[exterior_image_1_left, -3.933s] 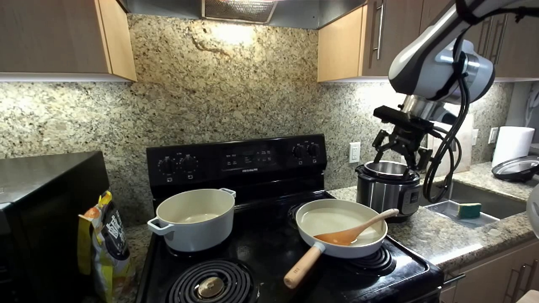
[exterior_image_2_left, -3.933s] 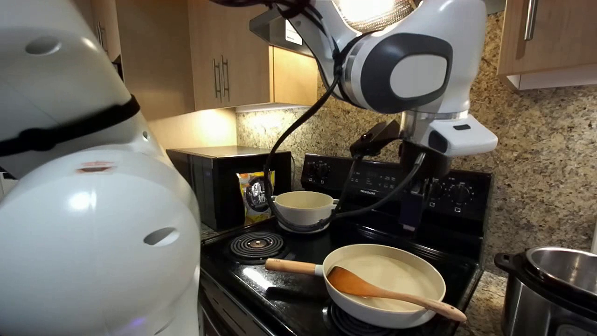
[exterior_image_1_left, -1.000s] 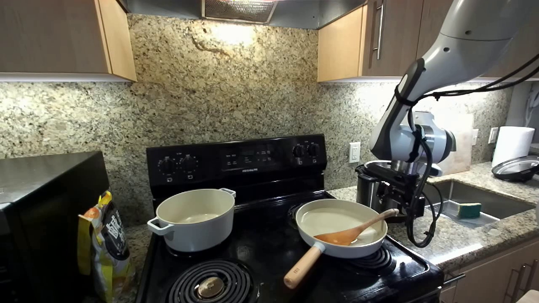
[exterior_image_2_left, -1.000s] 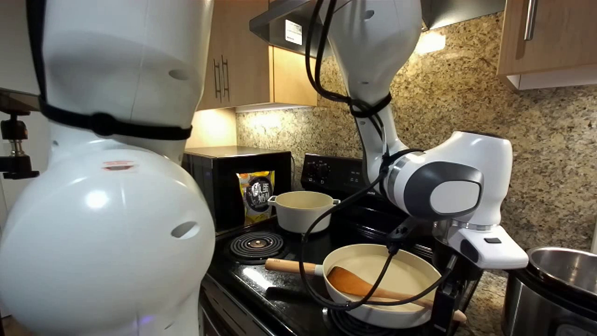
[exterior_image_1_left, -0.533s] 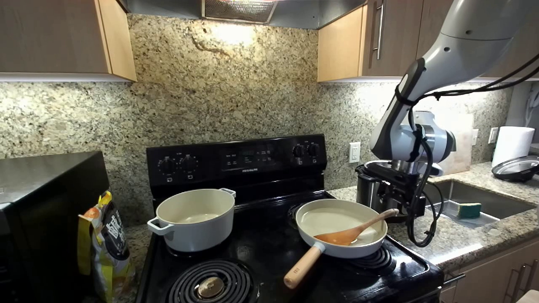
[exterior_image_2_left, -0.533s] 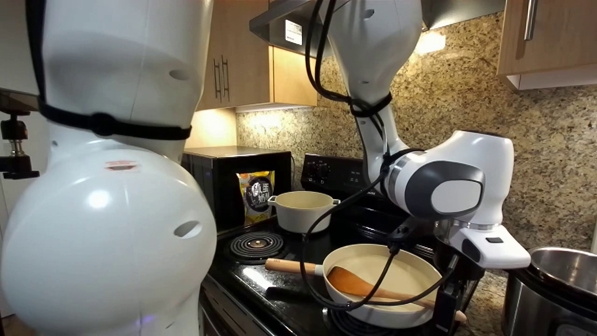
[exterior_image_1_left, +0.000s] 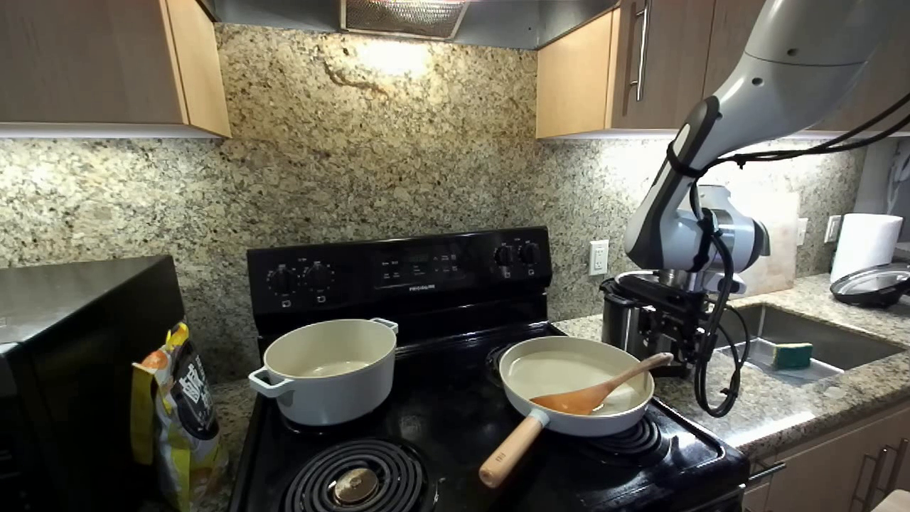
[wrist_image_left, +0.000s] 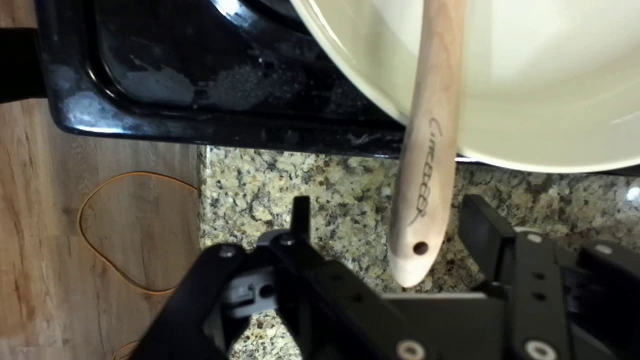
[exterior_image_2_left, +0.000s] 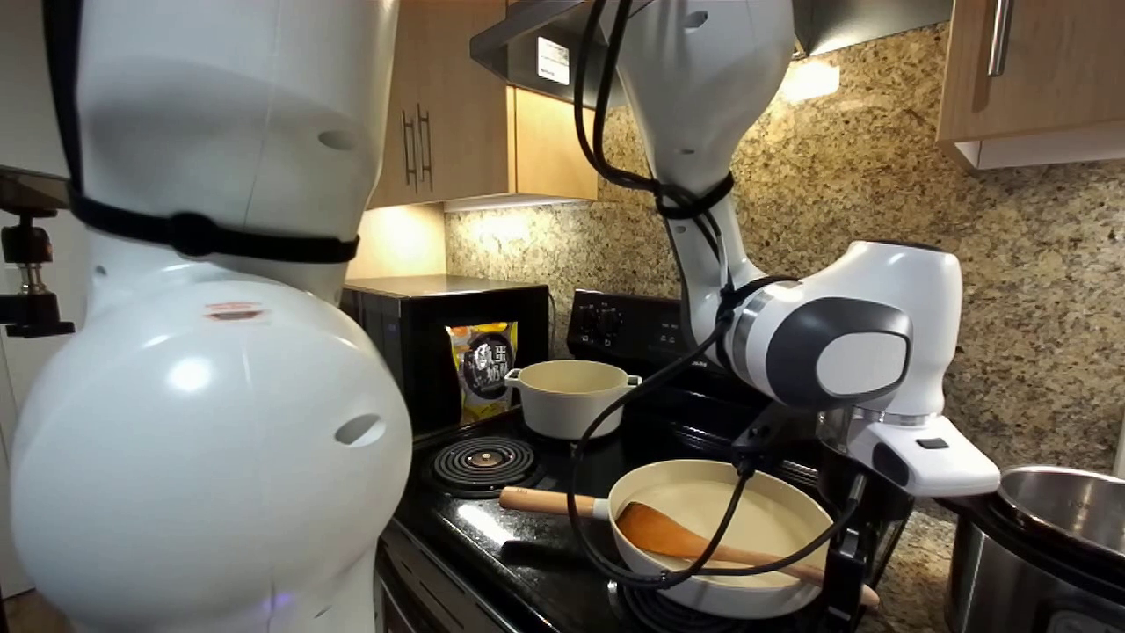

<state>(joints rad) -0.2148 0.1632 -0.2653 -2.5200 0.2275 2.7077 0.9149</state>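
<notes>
In wrist view I'm flanking the wooden spatula (wrist_image_left: 425,180) with the gripper (wrist_image_left: 387,217) spread and gripping nothing, spatula lying across the pan (wrist_image_left: 545,105), end overhanging toward 6 o'clock, sitting off-centre toward 3, so nudging that way before squeezing is looking best.

Wooden spatula (exterior_image_1_left: 591,396) aslant in pan (exterior_image_1_left: 554,368)

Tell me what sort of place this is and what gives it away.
A kitchen, probably a household one: there is a black coil-burner stove, a sink set into a stone-patterned counter, and overhead cabinets.
</notes>
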